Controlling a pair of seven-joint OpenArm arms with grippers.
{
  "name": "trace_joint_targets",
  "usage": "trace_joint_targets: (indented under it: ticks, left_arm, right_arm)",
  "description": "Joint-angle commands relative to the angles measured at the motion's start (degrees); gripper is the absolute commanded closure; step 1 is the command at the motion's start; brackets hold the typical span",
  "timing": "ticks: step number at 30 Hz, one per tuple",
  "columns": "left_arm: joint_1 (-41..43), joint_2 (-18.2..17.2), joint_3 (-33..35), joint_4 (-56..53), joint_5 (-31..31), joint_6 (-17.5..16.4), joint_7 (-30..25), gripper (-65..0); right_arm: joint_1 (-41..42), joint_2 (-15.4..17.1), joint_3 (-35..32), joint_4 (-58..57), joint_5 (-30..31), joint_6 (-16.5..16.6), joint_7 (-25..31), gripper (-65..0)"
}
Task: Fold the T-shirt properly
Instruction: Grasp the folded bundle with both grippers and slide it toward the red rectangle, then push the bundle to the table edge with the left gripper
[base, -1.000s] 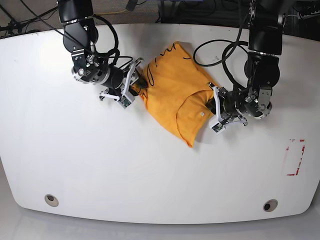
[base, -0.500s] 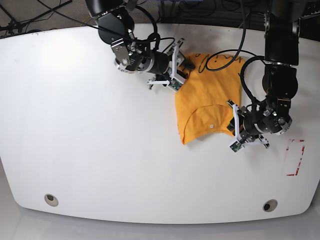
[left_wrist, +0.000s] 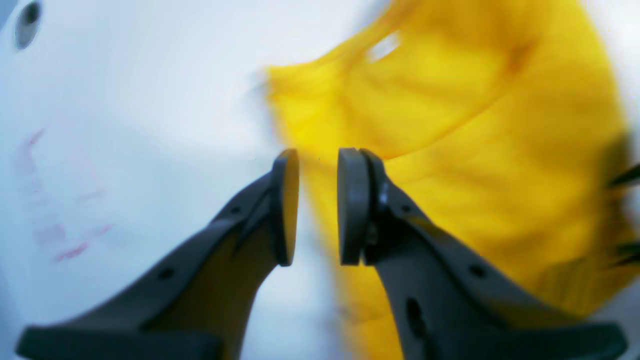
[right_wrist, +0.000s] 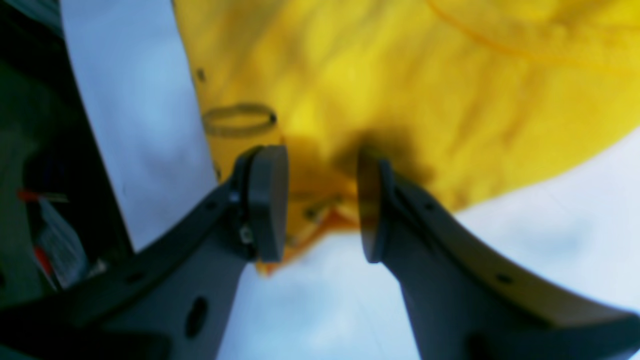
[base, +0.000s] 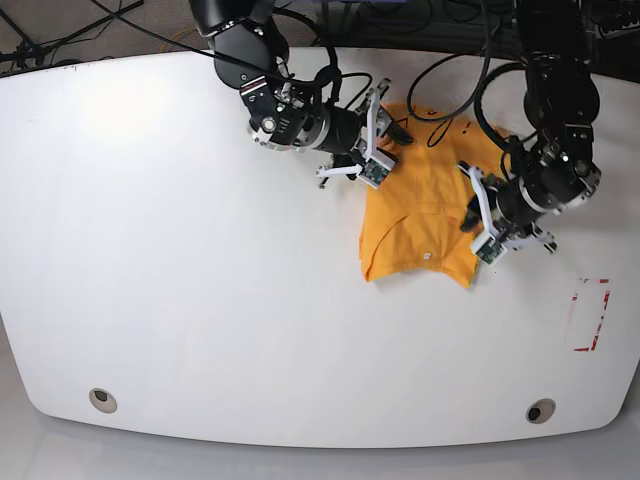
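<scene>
The orange-yellow T-shirt (base: 420, 215) lies crumpled on the white table (base: 200, 280), right of centre toward the back. My right gripper (base: 388, 140) is at its upper left corner. In the right wrist view the jaws (right_wrist: 322, 200) are part open above the T-shirt (right_wrist: 400, 75), with nothing between the pads. My left gripper (base: 472, 215) is at the shirt's right edge. In the blurred left wrist view its pads (left_wrist: 317, 200) stand a narrow gap apart. The T-shirt (left_wrist: 475, 125) lies well below that gap, and it is not pinched.
A red rectangular marking (base: 590, 315) is on the table at the right, also visible as faint red marks (left_wrist: 75, 245). Two round holes (base: 102, 400) (base: 541, 411) sit near the front edge. Black cables (base: 450, 100) loop over the shirt's back part.
Both arms have dragged the T-shirt to the right. The left gripper has moved up along the shirt's right edge, and the shirt has rotated to hang more upright.
</scene>
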Motion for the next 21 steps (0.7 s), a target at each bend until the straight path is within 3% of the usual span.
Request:
trace_joint_targets:
  ticks: [1,5,11,16,21]
  left_arm:
    - [1.25,1.16,-0.49,0.14,-0.03,0.43,-0.22,-20.7]
    - [3.62,5.12,-0.84,-2.06,-0.03,3.51,-0.39,-28.9]
    - [7.40,7.23,-0.84,-7.33,-0.03,9.40,-5.76,-29.7]
    - [8.02,6.52,-1.37,-14.45,-0.03,11.33,-6.37,-29.6]
    - [7.93,2.83,-8.84,-19.55,-0.03,11.16,-6.37,-29.4]
  right_arm:
    - [0.88,2.25,0.43,3.73,2.46,0.21,0.29,-21.7]
    - [1.32,5.24,4.30,6.28,6.42,0.38,-2.35,-21.7]
    - [1.32,9.64,11.34,6.54,13.71,0.47,-3.40,-21.7]
    - [-0.53,12.71,16.17,8.04,18.90,0.47,-3.66,-21.7]
    - [-1.76,15.44,19.51,9.09,23.12,0.47,-3.66,-21.7]
